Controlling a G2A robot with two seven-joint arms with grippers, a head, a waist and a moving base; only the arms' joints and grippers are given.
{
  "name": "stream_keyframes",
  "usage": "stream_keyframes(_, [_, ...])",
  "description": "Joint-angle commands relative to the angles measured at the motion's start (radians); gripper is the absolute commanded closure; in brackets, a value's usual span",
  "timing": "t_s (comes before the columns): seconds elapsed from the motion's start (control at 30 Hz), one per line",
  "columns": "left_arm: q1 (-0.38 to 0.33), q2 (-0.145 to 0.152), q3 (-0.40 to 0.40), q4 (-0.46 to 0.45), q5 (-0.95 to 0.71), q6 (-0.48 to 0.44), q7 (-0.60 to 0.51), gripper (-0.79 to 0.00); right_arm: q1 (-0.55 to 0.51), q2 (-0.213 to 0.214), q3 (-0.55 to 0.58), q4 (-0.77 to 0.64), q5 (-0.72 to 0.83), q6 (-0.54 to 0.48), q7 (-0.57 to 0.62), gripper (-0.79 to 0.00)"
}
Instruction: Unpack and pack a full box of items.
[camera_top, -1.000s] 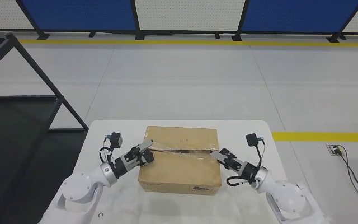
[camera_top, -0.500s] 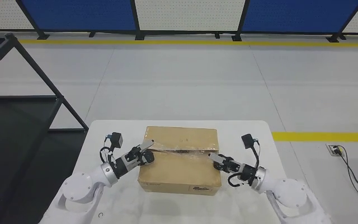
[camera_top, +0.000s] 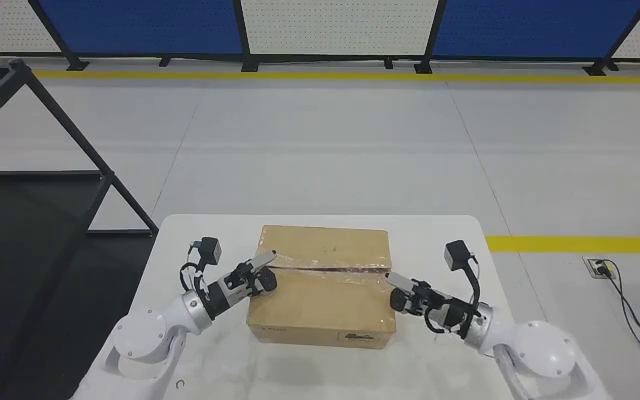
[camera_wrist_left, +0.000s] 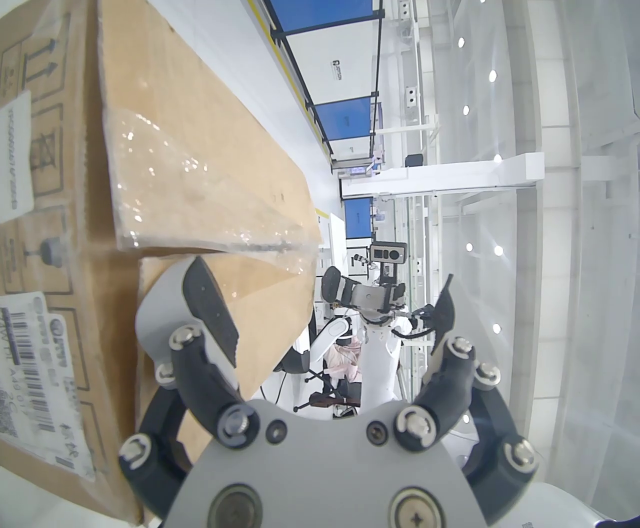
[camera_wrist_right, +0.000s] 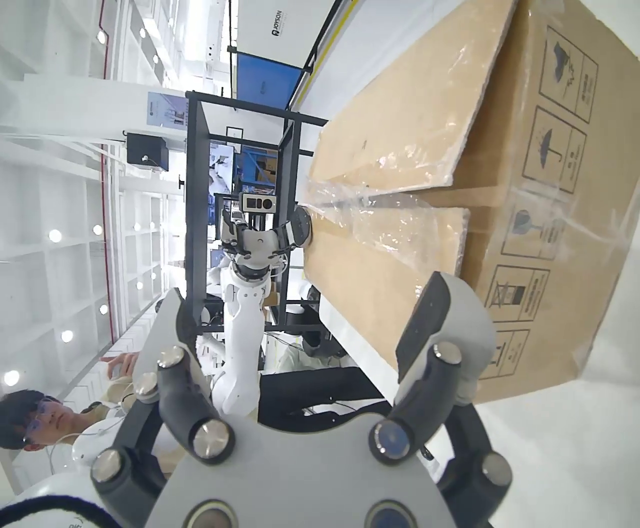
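1. The fingers (camera_wrist_left: 210, 305) of the left gripper (camera_wrist_left: 325, 285) are spread wide with nothing between them. One pad sits at the end edge of the near flap (camera_wrist_left: 250, 310); we cannot tell if it touches. The other hangs in free air above the box (camera_wrist_left: 200, 100).
2. The right gripper (camera_wrist_right: 305, 300) is likewise spread and empty, one finger just beside the opposite end of the box, below the seam.
3. The box stands mid-table (camera_top: 440, 230), shut. Wrinkled clear tape (camera_wrist_right: 380, 220) runs along the seam, and the flap ends gape slightly.
4. We judge the step in hand to be opening the seam.
5. To do it well, we would hook a pad under the near flap at each end and lift both ends together.
6. Risk: if the tape holds, the whole box may rise or skid.
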Motion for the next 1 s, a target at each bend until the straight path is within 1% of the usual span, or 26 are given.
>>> stream_keyframes(0.0, [0.0, 0.0, 0.0, 0.001, -0.003, -0.002, 0.0, -0.785, -0.022, 0.002, 0.005, -0.024, -0.043, -0.089, -0.032, -0.785])
stream_keyframes(0.03, [0.0, 0.0, 0.001, 0.002, -0.003, -0.003, 0.0, -0.785, -0.036, 0.003, 0.008, -0.034, -0.076, -0.122, -0.048, -0.785])
stream_keyframes(0.07, [0.001, 0.0, 0.001, 0.002, -0.003, -0.004, 0.0, -0.785, -0.041, 0.004, 0.008, -0.037, -0.083, -0.128, -0.053, -0.785])
stream_keyframes(0.33, [0.008, 0.0, 0.001, -0.006, -0.005, -0.013, 0.003, -0.785, -0.043, 0.004, 0.005, -0.04, -0.095, -0.135, -0.06, -0.785])
stream_keyframes(0.43, [0.011, 0.0, 0.004, -0.009, -0.004, -0.012, 0.004, -0.785, -0.057, 0.005, -0.01, -0.079, -0.233, -0.246, -0.133, -0.785])
stream_keyframes(0.5, [0.011, 0.0, 0.005, -0.01, -0.003, -0.011, 0.004, -0.785, -0.068, 0.007, -0.006, -0.117, -0.35, -0.272, -0.18, -0.785])
stream_keyframes(0.57, [0.012, 0.0, 0.005, -0.012, -0.002, -0.01, 0.004, -0.785, -0.082, 0.011, -0.011, -0.166, -0.457, -0.304, -0.187, -0.785])
stream_keyframes(0.67, [0.016, 0.001, 0.006, -0.017, -0.001, -0.011, 0.007, -0.785, -0.102, 0.018, -0.021, -0.241, -0.706, -0.33, -0.21, -0.785])
stream_keyframes(0.73, [0.019, 0.001, 0.005, -0.02, -0.001, -0.011, 0.008, -0.785, -0.117, 0.021, -0.044, -0.294, -0.92, -0.321, -0.236, -0.785])
stream_keyframes(0.83, [0.023, 0.002, 0.003, -0.026, -0.001, -0.013, 0.007, -0.785, -0.142, 0.02, -0.107, -0.352, -1.207, -0.263, -0.298, -0.785])
stream_keyframes(0.9, [0.025, 0.002, 0.001, -0.027, -0.002, -0.013, 0.008, -0.785, -0.156, 0.014, -0.142, -0.366, -1.303, -0.19, -0.347, -0.785])
stream_keyframes(0.97, [0.028, 0.002, 0.001, -0.029, -0.002, -0.016, 0.009, -0.785, -0.156, 0.014, -0.142, -0.366, -1.303, -0.19, -0.347, -0.785])
